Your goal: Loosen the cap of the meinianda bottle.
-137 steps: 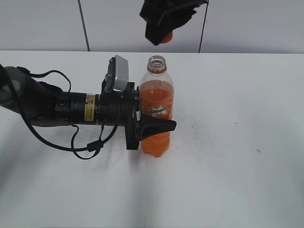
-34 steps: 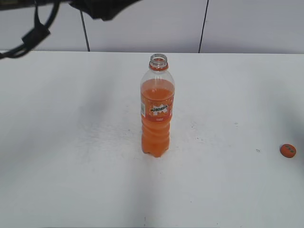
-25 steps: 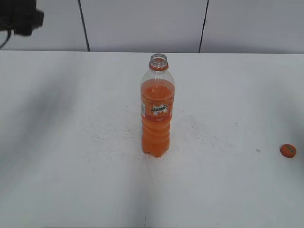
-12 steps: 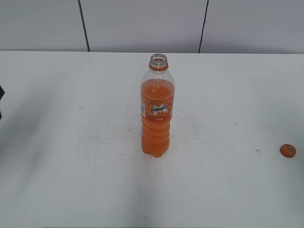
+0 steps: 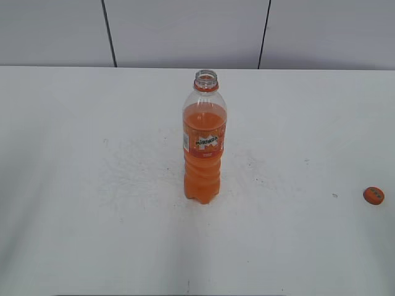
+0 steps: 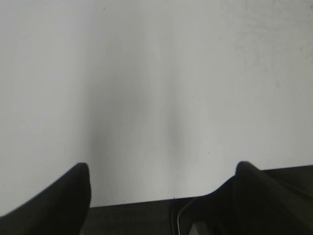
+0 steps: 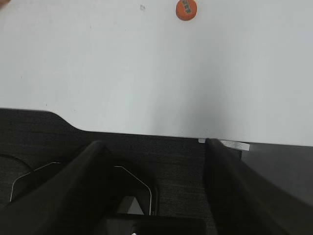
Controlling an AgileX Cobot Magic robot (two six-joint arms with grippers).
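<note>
The meinianda bottle stands upright in the middle of the white table, its neck open with no cap on it. The orange cap lies on the table near the right edge; it also shows at the top of the right wrist view. Neither arm shows in the exterior view. My left gripper is open and empty over the table's near edge. My right gripper is open and empty, held back over the table's front edge, well away from the cap.
The white table ends at a grey panelled wall behind the bottle. Dark floor and a cable show beyond the table edge in the right wrist view.
The left arm let go of the bottle and withdrew up and left out of the exterior view. The cap left the right gripper and lies on the table at the right.
</note>
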